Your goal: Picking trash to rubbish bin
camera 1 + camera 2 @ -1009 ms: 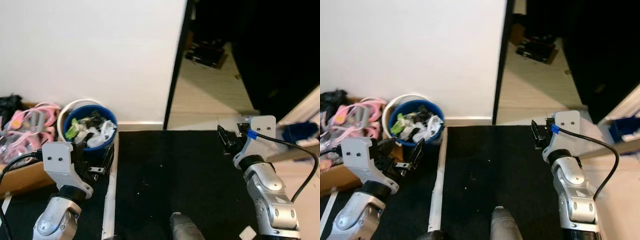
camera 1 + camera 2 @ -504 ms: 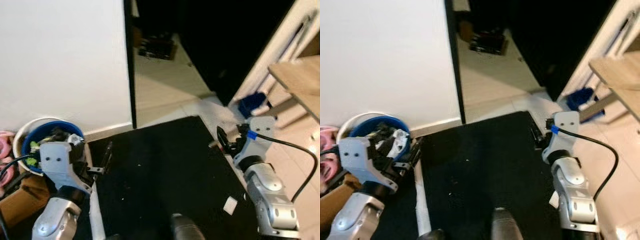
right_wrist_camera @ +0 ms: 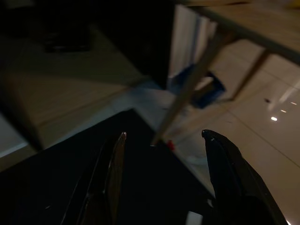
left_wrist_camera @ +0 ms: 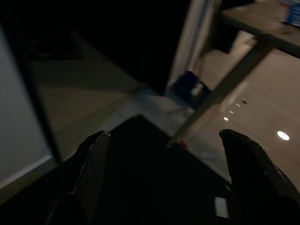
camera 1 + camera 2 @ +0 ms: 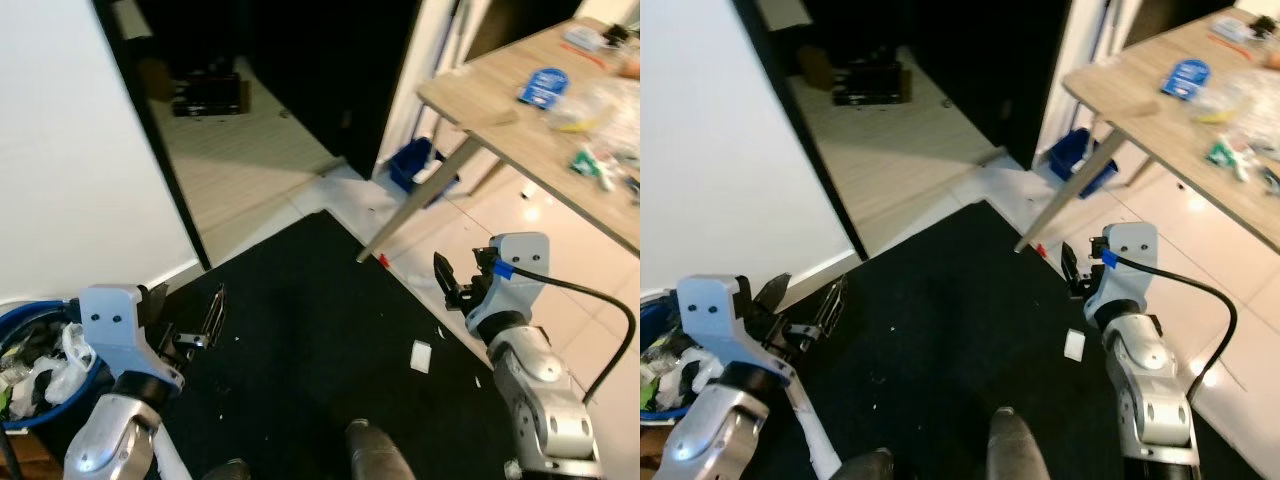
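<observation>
- View swung to the robot's right vs 1 s ago: bin [image 5: 25, 365] was centre-left by the wall, now pushed to the far left edge; table [image 5: 520, 130] and pale tiled floor brought into sight. Camera turn, not obj. movement.
- Meaning, as judged: drop-off prob. done, robot being turned away from bin to look for the next piece of trash.
- Likely target: small white scrap [image 5: 421, 356] on the dark mat [image 5: 300, 330], near the mat's right edge, in front of right gripper [image 5: 452, 282]. A tiny red bit [image 5: 381, 261] is seen by the table leg [image 5: 420, 195]; more white flecks nearby on mat.
- Left gripper [image 5: 190, 318]: fingers spread wide, nothing held; wrist view confirms gap clear between fingertips [image 4: 91, 164].
- Right gripper: fingers parted in wrist view [image 3: 220, 159], nothing between them; held over mat edge, scrap below and a bit ahead.
- Bin: round, blue, rigid-looking plastic, already stuffed w/ crumpled white, green and dark waste.
- Scrap: flat, squarish, paper- or card-like; lying flush, so a pinch from above may be awkward (judgement).
- Mat: black, matte, lightly speckled w/ crumbs.
- Table: light wood-look top, angled slim leg, cluttered w/ packets, incl. a blue one [image 5: 545, 84].
- Blue box [image 5: 415, 165] sits under the table by the doorway; floor tiles glossy, light reflections seen in wrist views.
</observation>
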### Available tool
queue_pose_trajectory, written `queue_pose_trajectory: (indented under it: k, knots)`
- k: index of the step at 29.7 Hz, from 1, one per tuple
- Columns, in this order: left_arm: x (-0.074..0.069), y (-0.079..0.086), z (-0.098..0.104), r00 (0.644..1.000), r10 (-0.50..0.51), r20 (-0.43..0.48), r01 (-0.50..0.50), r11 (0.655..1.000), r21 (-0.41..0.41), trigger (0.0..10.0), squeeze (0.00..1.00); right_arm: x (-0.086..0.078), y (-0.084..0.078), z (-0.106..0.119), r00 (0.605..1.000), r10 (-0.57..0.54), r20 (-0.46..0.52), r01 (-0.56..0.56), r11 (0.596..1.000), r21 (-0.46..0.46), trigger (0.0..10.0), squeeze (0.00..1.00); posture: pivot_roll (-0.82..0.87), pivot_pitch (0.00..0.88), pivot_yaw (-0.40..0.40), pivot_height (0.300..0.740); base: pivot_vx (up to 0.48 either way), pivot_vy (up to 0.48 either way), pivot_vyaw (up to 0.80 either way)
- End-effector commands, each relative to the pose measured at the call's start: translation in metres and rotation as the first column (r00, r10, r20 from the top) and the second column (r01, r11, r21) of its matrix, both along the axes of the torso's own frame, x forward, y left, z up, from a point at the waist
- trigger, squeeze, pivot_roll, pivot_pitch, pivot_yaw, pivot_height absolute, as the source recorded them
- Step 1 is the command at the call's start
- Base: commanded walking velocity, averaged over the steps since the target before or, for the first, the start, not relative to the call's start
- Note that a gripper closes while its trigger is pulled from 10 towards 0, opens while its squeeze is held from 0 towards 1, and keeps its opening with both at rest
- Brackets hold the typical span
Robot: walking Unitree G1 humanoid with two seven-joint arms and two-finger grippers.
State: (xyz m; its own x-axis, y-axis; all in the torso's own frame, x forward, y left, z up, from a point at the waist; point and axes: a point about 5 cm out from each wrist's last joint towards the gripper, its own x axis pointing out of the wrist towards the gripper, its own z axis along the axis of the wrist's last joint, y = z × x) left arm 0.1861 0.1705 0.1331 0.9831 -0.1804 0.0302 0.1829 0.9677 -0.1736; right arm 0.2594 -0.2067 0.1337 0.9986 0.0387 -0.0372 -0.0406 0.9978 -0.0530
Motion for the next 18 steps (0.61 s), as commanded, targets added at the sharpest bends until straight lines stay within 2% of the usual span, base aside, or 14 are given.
queue_pose_trajectory:
  k: [1,18]
  knots:
    - [-0.0016,0.0013,-0.0019,1.0,-0.004,-0.015,0.004,1.0,0.001,10.0,0.0,-0.0009,-0.0003,0.0003,1.0,0.0,-0.006,0.0,1.0,0.002,10.0,0.0,-0.16,0.13,0.036,0.74,0.0,0.0,-0.8]
    - [-0.0013,0.0007,-0.0016,1.0,-0.005,-0.014,0.005,1.0,0.0,10.0,0.0,-0.0005,-0.0003,0.0001,1.0,0.001,-0.006,-0.001,1.0,0.001,10.0,0.0,-0.16,0.123,0.034,0.74,0.0,0.0,-0.8]
